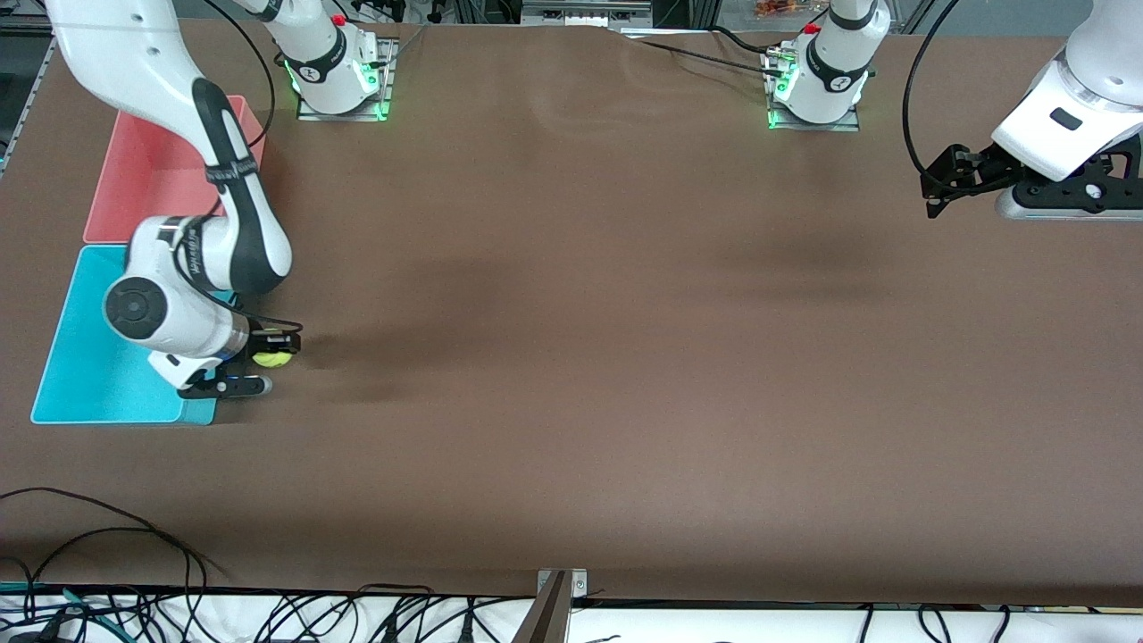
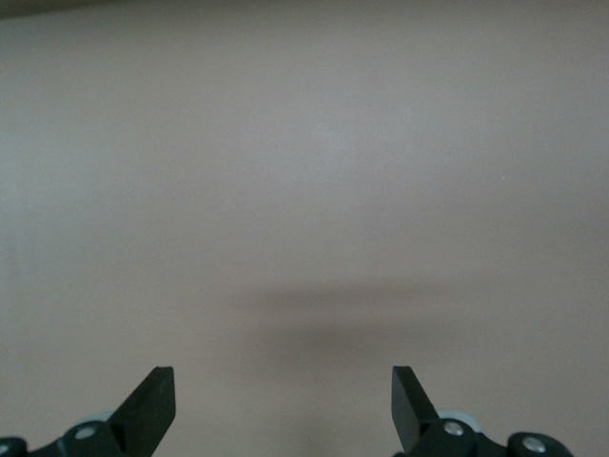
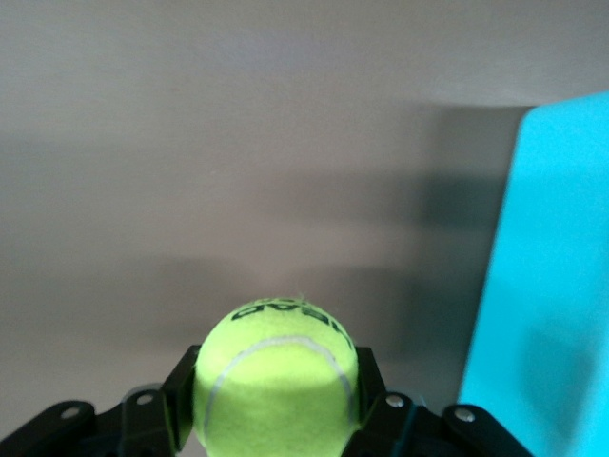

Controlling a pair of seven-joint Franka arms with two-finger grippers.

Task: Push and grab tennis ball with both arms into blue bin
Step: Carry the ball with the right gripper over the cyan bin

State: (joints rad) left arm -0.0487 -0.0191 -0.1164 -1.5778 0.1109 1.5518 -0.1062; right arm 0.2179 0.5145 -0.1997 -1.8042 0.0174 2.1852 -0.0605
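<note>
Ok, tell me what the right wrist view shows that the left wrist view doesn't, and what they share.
Only the right wrist view shows the tennis ball, clamped between the right gripper jaws, with the blue bin beside it. Only the left wrist view shows the left gripper, jaws open with nothing between them, over bare table. Both share the brown table surface.
</note>
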